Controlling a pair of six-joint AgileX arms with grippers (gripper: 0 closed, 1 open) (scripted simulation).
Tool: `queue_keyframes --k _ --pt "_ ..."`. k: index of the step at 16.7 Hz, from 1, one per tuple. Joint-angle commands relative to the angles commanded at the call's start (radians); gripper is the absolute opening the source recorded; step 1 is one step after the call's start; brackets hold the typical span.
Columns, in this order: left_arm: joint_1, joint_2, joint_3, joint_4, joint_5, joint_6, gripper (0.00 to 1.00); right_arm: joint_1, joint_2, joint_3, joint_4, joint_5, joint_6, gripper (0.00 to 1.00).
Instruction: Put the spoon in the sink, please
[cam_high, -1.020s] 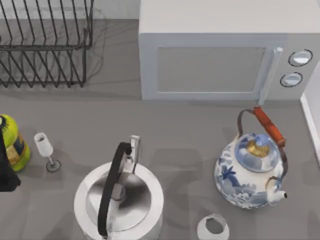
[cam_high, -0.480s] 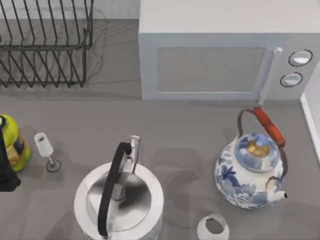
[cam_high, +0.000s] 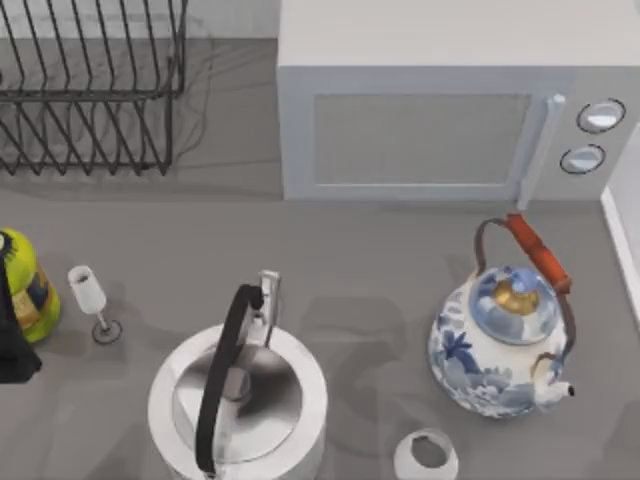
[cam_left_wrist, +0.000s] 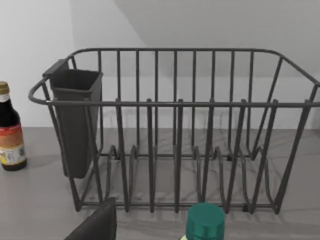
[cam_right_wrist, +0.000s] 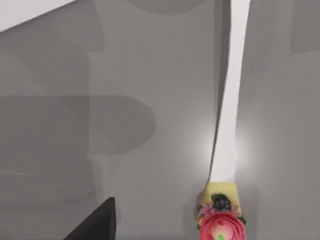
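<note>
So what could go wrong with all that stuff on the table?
The tiny white stemmed glass stands close beside the yellow-green bottle at the table's left edge, so an arm passing low there could tip it over. The blue-and-white china teapot and the shiny steel kettle crowd the middle, so a low sweep across might bump one.

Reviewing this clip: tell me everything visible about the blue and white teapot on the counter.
The blue and white teapot stands upright at the top view's right side, in front of the microwave. It looks like glazed ceramic, round-bodied, white with blue floral painting. Its lid is in place, with a golden knob in the middle. A thin brown bail handle arches over it, wrapped in orange-red at the top and tilted toward the microwave. A short spout points toward the near right. It rests on the grey counter, and nothing else touches it.
</note>
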Motion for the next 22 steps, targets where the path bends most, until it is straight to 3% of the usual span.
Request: queue_keyframes --k 7,16,22 --pt "0.000 0.000 0.000 0.000 0.000 0.000 1.00 0.003 0.009 -0.010 0.015 0.000 0.002 1.00" --pt "0.000 0.000 0.000 0.000 0.000 0.000 1.00 0.011 0.208 -0.209 0.421 0.000 0.016 1.00" --pt "0.000 0.000 0.000 0.000 0.000 0.000 1.00 0.013 0.232 -0.233 0.461 0.001 0.017 1.00"
